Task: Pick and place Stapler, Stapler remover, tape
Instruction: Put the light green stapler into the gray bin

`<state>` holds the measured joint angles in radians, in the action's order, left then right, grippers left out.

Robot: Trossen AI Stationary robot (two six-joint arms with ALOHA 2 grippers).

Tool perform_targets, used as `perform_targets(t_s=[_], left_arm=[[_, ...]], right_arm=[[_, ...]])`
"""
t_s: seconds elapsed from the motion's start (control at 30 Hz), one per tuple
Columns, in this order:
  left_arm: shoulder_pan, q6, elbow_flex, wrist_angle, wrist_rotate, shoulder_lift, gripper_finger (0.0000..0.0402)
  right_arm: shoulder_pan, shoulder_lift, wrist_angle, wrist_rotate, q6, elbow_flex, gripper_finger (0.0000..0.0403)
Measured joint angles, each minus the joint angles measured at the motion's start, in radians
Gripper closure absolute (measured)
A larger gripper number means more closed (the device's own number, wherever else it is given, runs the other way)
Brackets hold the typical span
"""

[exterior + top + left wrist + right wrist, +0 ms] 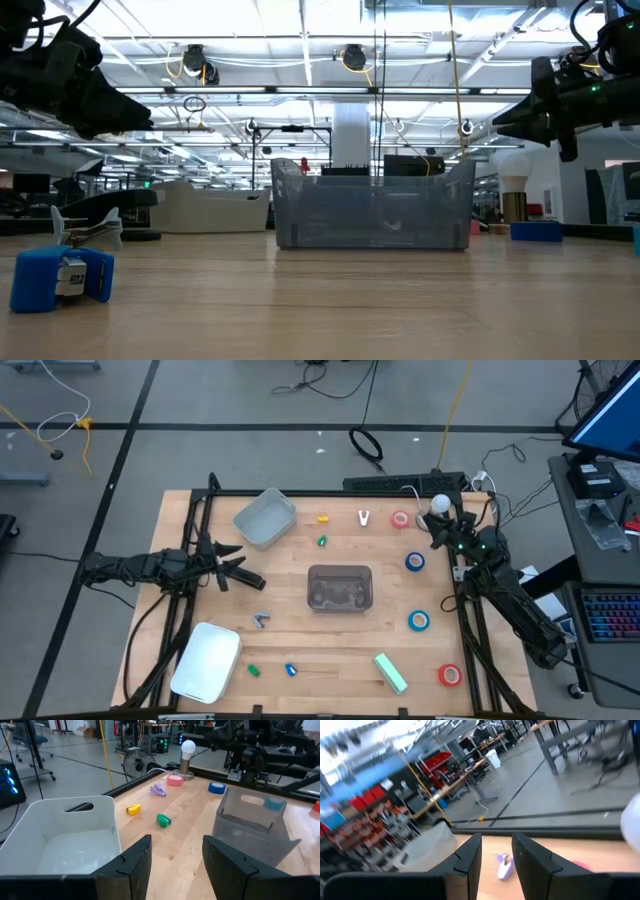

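left end effector (232, 565): spread, empty, left of clear bin (340, 587) | right end effector (437, 532): parted, empty, upper right of bin | stapler (390, 672): on counter (300, 645) below-right of bin | tape (419, 621): right of bin, partly hidden in low view

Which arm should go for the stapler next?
Right, probably. The stapler lies on the right half of the table; the right gripper is open and free, the left gripper waits across.
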<state>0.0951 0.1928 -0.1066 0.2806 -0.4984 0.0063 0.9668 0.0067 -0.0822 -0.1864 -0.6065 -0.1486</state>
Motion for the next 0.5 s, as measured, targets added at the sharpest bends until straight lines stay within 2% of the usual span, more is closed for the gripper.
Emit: perform_targets(t_s=[0.4, 0.5], left_arm=[[0.0, -0.003, 0.0, 0.001, 0.001, 0.0, 0.0227], [0.0, -0.005, 0.0, 0.006, 0.001, 0.0, 0.0227]], right_arm=[[0.0, 0.0, -0.002, -0.005, -0.075, 0.0, 0.0303], [0.0, 0.0, -0.003, -0.099, -0.09, 0.0, 0.0303]])
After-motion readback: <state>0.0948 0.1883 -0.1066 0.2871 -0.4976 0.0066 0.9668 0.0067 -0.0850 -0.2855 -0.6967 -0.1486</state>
